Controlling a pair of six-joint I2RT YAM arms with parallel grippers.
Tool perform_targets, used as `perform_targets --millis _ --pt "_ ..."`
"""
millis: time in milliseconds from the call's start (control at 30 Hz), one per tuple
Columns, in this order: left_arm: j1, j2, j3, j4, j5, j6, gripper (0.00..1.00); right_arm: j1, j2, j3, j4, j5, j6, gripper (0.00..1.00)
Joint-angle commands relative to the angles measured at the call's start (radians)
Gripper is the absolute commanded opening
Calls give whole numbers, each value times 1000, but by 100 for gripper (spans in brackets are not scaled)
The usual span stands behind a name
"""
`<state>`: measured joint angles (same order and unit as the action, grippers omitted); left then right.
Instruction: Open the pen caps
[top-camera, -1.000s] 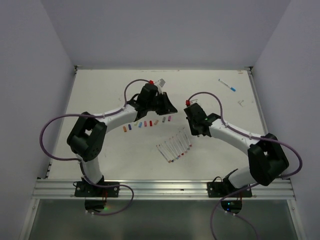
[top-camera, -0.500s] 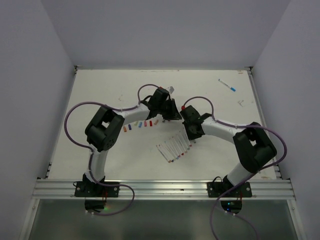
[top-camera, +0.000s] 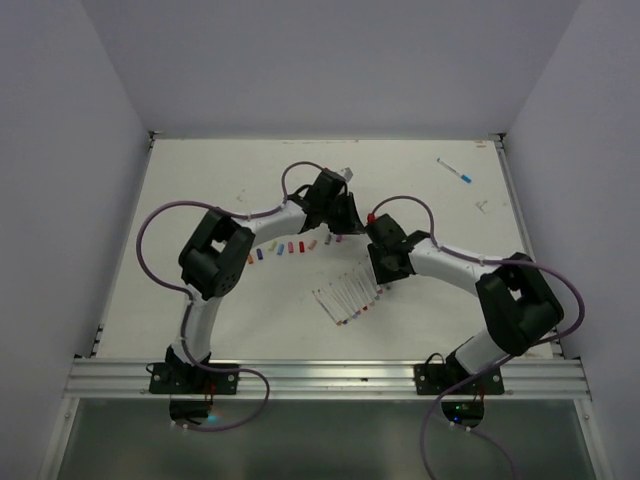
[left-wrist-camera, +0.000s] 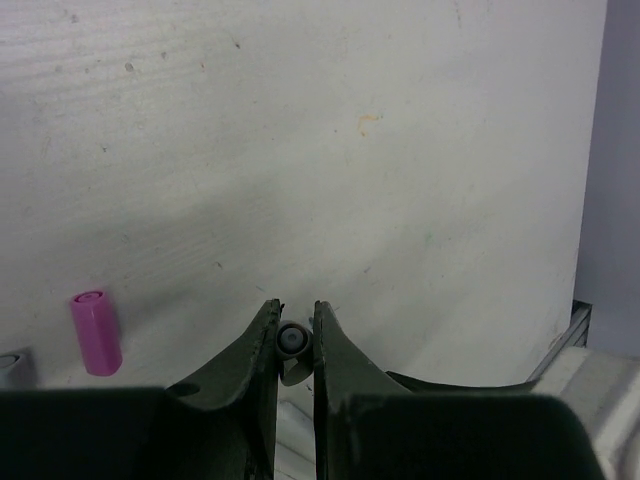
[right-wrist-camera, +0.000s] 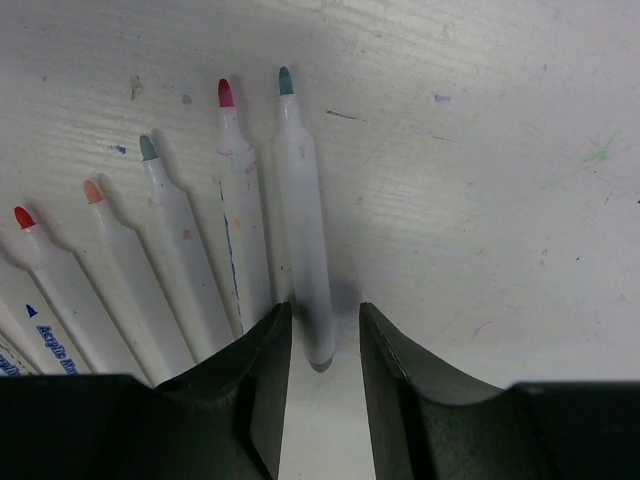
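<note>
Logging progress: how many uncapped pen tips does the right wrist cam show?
5, in a fanned row, left to right: red tip, orange tip, green tip, pink tip, teal tip. Pens cut off at lower left may hide more.

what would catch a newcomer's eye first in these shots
The fan of uncapped white pens mid-table stands out, with a row of coloured caps just beyond it. Up close, the left hand pinches a small grey cap near a pink cap, while the right hand stands open astride the teal-tipped pen.
</note>
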<state>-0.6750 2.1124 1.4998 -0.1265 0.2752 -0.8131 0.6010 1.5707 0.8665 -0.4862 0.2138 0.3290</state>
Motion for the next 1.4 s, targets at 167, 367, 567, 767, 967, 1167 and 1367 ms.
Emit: perform_targets --millis 167,367,567,767,967,1167,1367 --pt "-23 57 95 -136 -123 81 0 -4 -187 101 -103 116 47 42" --pt "-34 109 177 -248 -224 132 4 -7 -234 193 -190 139 47 43" --pt "-38 109 180 -289 -317 160 13 -18 -264 180 -193 153 45 43" --pt "-40 115 169 -291 -333 160 30 -29 -273 169 -192 144 42 43" --pt "-41 103 172 -300 -361 166 38 -41 -284 158 -187 145 33 43" --pt "-41 81 171 -294 -364 164 41 -69 -272 146 -172 131 33 43" --pt "-41 -29 146 -254 -340 160 43 -179 -225 163 -126 10 56 43"
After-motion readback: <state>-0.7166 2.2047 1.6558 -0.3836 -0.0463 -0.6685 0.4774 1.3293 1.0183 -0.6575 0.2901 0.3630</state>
